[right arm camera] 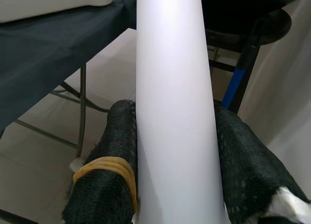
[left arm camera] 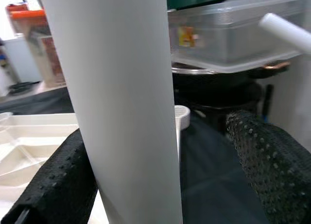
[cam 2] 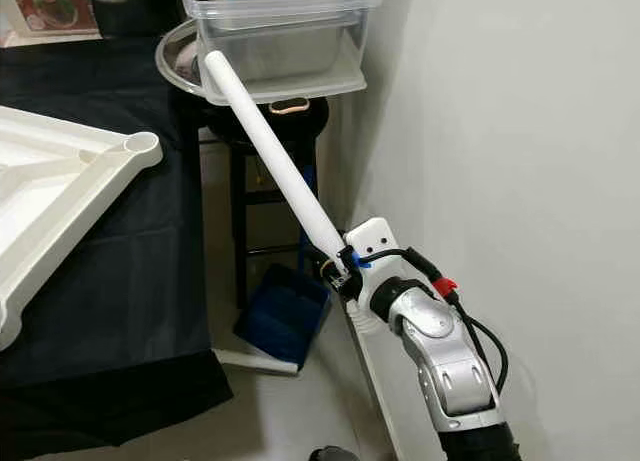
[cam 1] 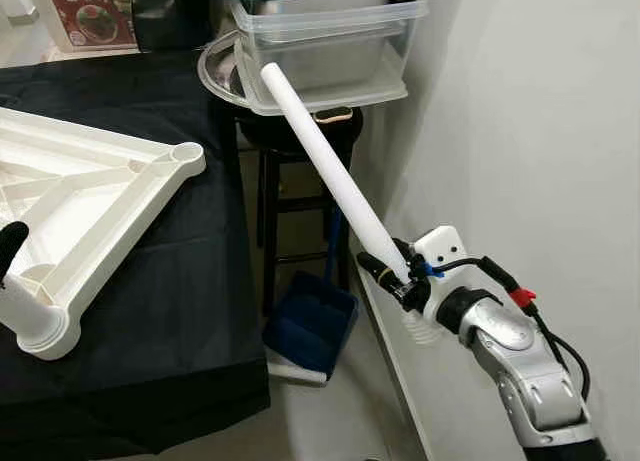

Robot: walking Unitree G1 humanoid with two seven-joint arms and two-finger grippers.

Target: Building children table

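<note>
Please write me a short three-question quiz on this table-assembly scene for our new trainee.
1. True or false: the right gripper holds a white table leg clear of the black-covered table.
2. Which is the left gripper around? A) a blue dustpan B) a second white leg C) a clear tub
3. Fill in: the upturned white tabletop has an empty corner ____ nearest the stool.

Key: 1 true; 2 B; 3 socket.
</note>
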